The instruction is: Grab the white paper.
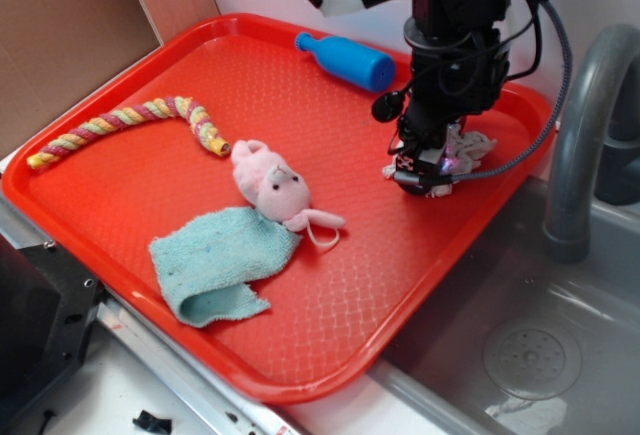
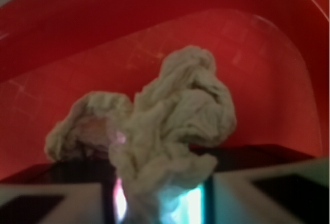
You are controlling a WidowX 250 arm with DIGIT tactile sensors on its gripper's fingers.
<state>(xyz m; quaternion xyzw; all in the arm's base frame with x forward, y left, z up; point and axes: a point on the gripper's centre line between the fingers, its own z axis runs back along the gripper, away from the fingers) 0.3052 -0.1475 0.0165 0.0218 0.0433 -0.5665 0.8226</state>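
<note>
The white paper point(image 1: 472, 144), a crumpled wad, lies at the right end of the red tray point(image 1: 120, 205), partly hidden behind my gripper point(image 1: 420, 177). The gripper stands low over the tray, straight down on the wad. In the wrist view the white paper point(image 2: 180, 110) fills the middle of the frame, and its lower part is pinched in my gripper point(image 2: 160, 203) between the two pale fingers point(image 2: 51, 203). The wad bulges above and beyond the fingertips.
A pink plush bunny point(image 1: 270, 183) lies mid-tray, partly on a light blue-green cloth point(image 1: 215, 260). A striped rope point(image 1: 130, 120) curves at the left, and a blue bowling pin point(image 1: 345, 58) lies at the back. A grey faucet point(image 1: 585, 145) and sink point(image 1: 540, 355) border the tray's right.
</note>
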